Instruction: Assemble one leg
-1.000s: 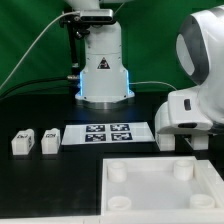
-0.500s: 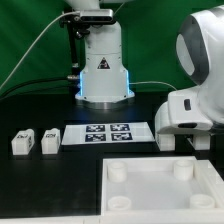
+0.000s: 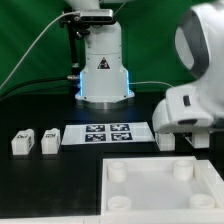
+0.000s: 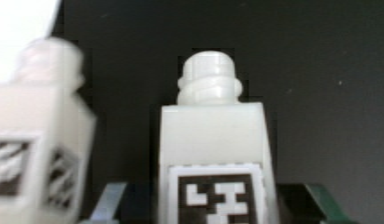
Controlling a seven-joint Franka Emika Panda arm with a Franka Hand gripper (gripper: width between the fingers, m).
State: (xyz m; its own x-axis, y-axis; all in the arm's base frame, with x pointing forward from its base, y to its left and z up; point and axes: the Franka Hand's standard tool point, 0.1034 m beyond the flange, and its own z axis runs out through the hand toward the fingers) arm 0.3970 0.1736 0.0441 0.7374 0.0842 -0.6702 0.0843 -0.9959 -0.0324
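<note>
In the wrist view a white leg (image 4: 215,140) with a black-and-white tag lies lengthwise between my gripper's (image 4: 215,208) two fingers (image 4: 118,200). The fingers are closed on its sides, so the gripper is holding it. A second leg (image 4: 38,130) lies close beside it. In the exterior view my gripper (image 3: 180,140) is low over the table at the right end of the marker board (image 3: 108,133), and its hand partly hides those two legs. Two more legs (image 3: 20,142) (image 3: 50,140) lie at the exterior view's left.
The large white square top (image 3: 150,195) with round corner sockets lies at the front, just in front of my hand. The arm's base (image 3: 102,70) stands at the back centre. The table is black, and a green curtain hangs behind it.
The arm and hand have shifted slightly toward the exterior view's left. The held leg has risen slightly; the other legs, marker board and top have not moved.
</note>
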